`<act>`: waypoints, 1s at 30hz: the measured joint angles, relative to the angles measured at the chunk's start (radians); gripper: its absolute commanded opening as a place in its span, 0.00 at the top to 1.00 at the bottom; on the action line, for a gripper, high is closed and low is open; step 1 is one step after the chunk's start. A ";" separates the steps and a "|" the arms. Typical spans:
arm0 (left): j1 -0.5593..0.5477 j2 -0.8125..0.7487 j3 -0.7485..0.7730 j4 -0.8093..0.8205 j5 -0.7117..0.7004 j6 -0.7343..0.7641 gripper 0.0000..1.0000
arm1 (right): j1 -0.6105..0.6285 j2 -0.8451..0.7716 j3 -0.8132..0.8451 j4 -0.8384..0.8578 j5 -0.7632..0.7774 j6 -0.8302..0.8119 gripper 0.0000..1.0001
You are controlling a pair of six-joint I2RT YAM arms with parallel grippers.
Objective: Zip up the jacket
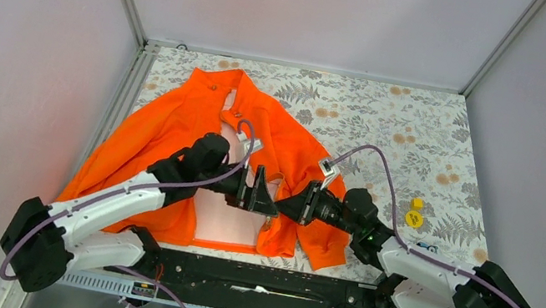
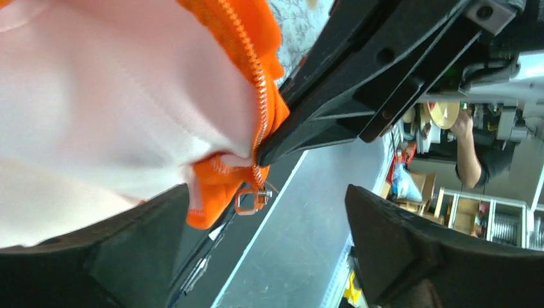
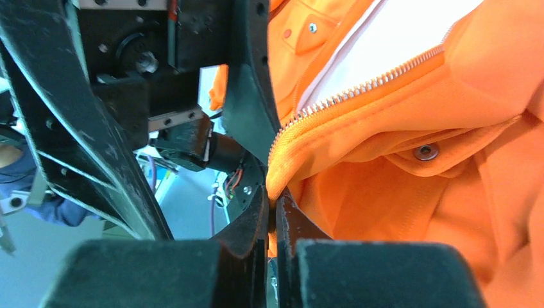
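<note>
Left gripper (image 2: 266,192): mine, spread wide, gripping nothing; zipper slider (image 2: 251,200) hangs between. Right gripper (image 3: 274,215): pressed together, pinching jacket (image 1: 172,128) hem, near the table's (image 1: 392,133) middle. I should keep hem taut, close squarely on slider

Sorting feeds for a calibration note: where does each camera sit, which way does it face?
Top external: above, behind the bases, looking down on the table, the jacket, both arms.
Left wrist: on the left arm, facing past the open left gripper at the zipper's bottom end.
Right wrist: on the right arm, facing along the right gripper, shut on the zipper edge.
Shared: both wrist views show the zipper and the other arm's gripper.
</note>
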 measured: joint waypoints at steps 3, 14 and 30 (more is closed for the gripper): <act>0.011 -0.034 0.055 -0.122 -0.070 0.025 0.01 | -0.002 -0.050 0.005 -0.076 0.023 -0.045 1.00; 0.264 -0.106 0.180 -0.660 -0.426 -0.057 0.07 | -0.010 -0.097 0.005 -0.149 0.037 -0.088 1.00; 0.317 0.098 0.083 -0.784 -0.715 -0.240 0.44 | -0.012 -0.050 -0.006 -0.056 -0.068 -0.048 1.00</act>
